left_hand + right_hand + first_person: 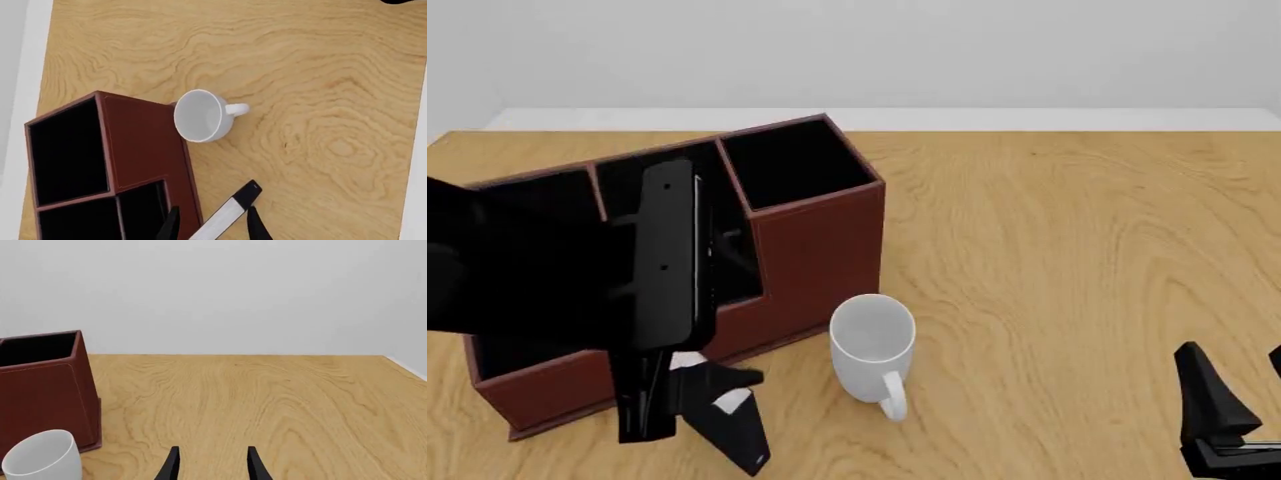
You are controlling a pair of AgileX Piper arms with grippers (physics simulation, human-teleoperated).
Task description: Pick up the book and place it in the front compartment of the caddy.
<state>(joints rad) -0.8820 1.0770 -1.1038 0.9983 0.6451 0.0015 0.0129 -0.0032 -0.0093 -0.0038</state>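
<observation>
The reddish-brown caddy [814,240] stands at the table's left, and its middle cells are largely hidden behind my left arm. In the left wrist view the caddy [143,145] shows a small black-lined cell [141,205] beside its tall end cell; this is the front compartment. The book [227,215], with white page edges and a black cover, sits slantwise between the spread fingers of my left gripper [213,210]. From the front, the book [737,430] tilts just before the caddy's front wall, under the left gripper [687,400]. My right gripper [1241,390] is open and holds nothing.
A white mug [874,350] stands just in front of the caddy's tall end, with its handle toward the near edge. It also shows as the mug [200,116] and the mug [43,457]. The wooden table [1068,250] ends at a white wall behind.
</observation>
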